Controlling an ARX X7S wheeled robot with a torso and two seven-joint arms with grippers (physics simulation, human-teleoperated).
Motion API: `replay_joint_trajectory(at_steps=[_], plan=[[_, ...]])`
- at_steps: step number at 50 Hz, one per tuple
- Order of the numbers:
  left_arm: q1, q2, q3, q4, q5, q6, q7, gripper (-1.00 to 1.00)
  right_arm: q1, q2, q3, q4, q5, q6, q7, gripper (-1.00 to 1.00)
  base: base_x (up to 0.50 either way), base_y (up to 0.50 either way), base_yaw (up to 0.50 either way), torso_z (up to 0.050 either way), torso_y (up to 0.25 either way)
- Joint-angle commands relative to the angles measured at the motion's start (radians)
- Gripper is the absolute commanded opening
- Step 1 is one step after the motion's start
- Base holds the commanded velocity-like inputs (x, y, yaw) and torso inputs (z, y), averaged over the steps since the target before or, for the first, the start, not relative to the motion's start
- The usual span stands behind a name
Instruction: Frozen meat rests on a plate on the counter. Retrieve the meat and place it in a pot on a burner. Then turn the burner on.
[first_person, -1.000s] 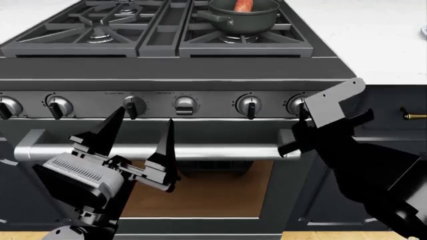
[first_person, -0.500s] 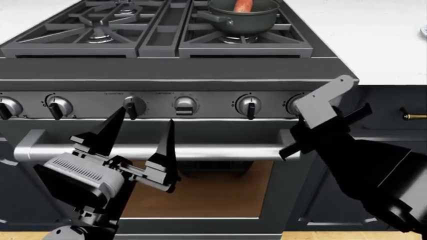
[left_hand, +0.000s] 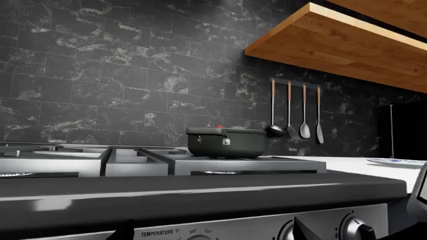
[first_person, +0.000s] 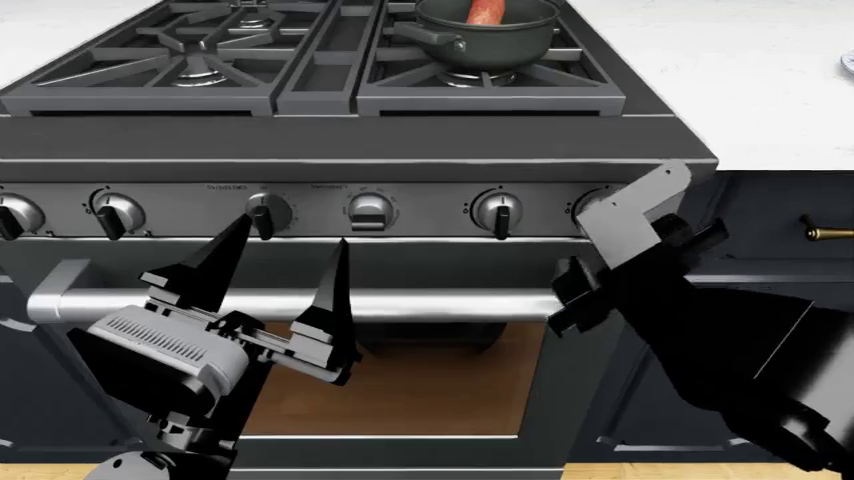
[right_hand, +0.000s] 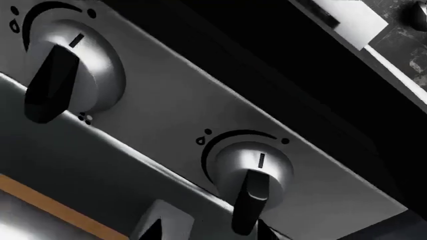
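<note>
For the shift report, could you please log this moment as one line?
meat: in pot on burner | left gripper: open, idle | right gripper: at rightmost knob, grip unclear

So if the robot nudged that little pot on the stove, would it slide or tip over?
Probably neither. The pot looks low and wide, so tipping seems unlikely. It sits on ridged grate bars, which should resist sliding. The meat leaning inside might shift or roll.

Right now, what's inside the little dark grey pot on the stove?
A reddish-pink sausage log sticks up inside the small dark grey metal pot. The pot's wall hides its lower end and the pot's bottom.
</note>
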Motion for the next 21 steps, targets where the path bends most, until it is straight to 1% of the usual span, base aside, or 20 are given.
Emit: replay_joint_trajectory(at_steps=[1, 10, 21], plan=[[-0.001, -0.001, 0.002, -0.002, 0.0, 0.003, -0.002, 1.0, -0.035, -0.003, 0.024, -0.016, 0.122, -0.02, 0.024, 1.0, 0.0, 0.0, 0.0, 0.0, 0.0], [-0.003, -0.003, 0.004, -0.005, -0.003, 0.002, -0.003, 1.0, -0.054, 0.02, 0.074, -0.054, 0.157, -0.011, 0.111, 1.0, 0.0, 0.0, 0.0, 0.0, 0.0], [0.001, -0.007, 0.004, 0.005, -0.007, 0.004, -0.007, 1.0, -0.07, 0.058, 0.133, -0.148, 0.218, 0.008, 0.213, 1.0, 0.0, 0.0, 0.0, 0.0, 0.0]])
